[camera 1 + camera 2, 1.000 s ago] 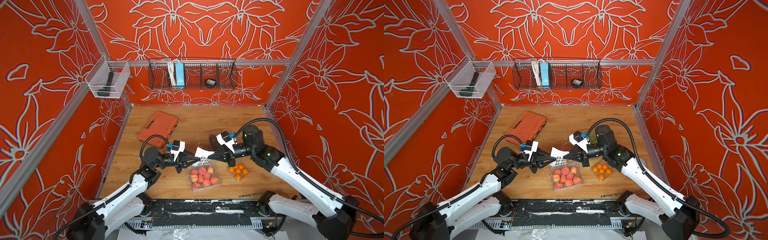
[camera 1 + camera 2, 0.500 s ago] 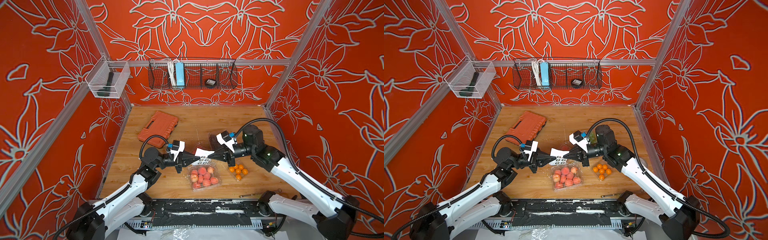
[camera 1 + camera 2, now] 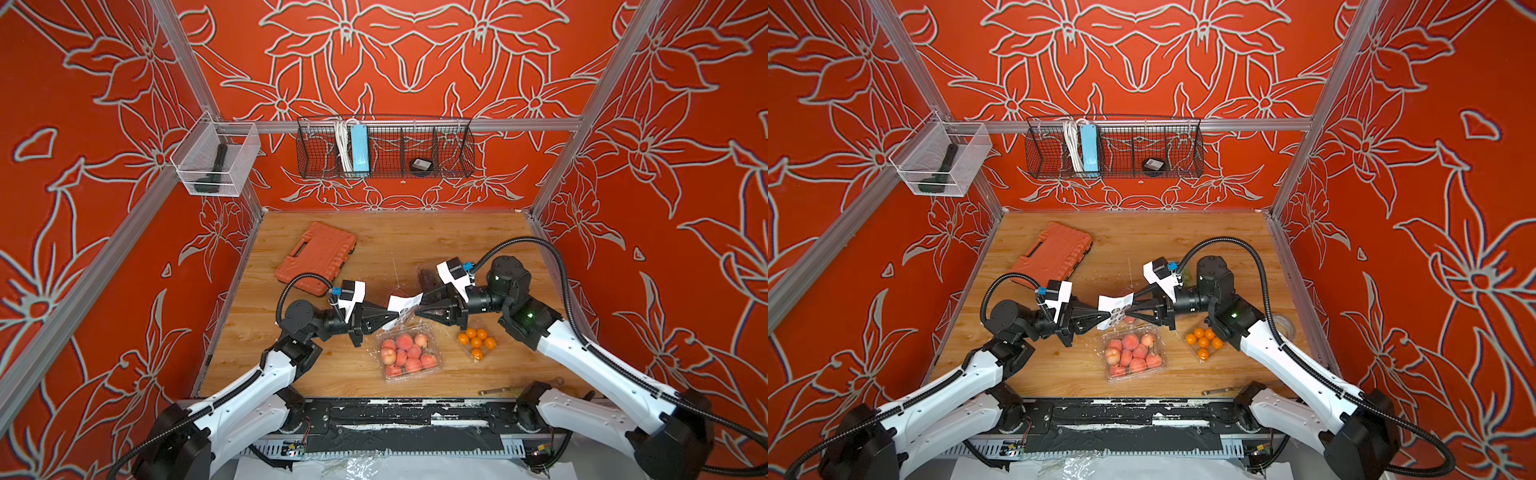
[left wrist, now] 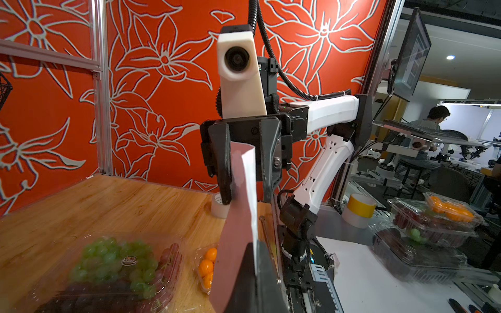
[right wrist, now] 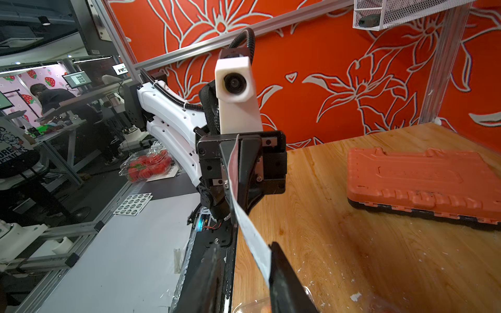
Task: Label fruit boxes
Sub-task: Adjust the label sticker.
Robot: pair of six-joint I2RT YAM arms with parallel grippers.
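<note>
1. The peach box (image 3: 409,353), a shut clear clamshell packed with many peaches, sits on the bench (image 3: 415,237) in the lower middle of both top views. No sticker shows on its lid.
2. The orange box (image 3: 477,343) lies just to its right and holds a few small oranges.
3. The grape box (image 4: 108,268) shows at the lower left of the left wrist view, with green grapes over purple. A small label is on its lid, but I cannot tell whether it came from the sheet.
4. A fourth box (image 3: 1128,320) is mostly hidden under the sheet, and only a bit of red fruit shows.
5. The sticker sheet (image 3: 401,305) hangs above these boxes, between the two claws.
6. The left claw (image 3: 397,322) is clamped tight on one end of the sheet.
7. The right claw (image 3: 417,311) has its jaws a little apart. The sheet lies against one finger and is not pinched.
8. Step in hand, as I judge it: the left arm steadies the sheet while the right frees itself to pick off a sticker.
9. The next move calls for nipping one sticker's edge, peeling it cleanly, and pressing it flat on a lid.
10. Further out:
    - The orange tool case (image 3: 318,257) lies shut at the upper left of the bench.
    - The wire basket (image 3: 453,149) on the back wall holds a blue power strip and a dark round item.
    - The clear bin (image 3: 245,166) on the left wall holds a dark tool.
</note>
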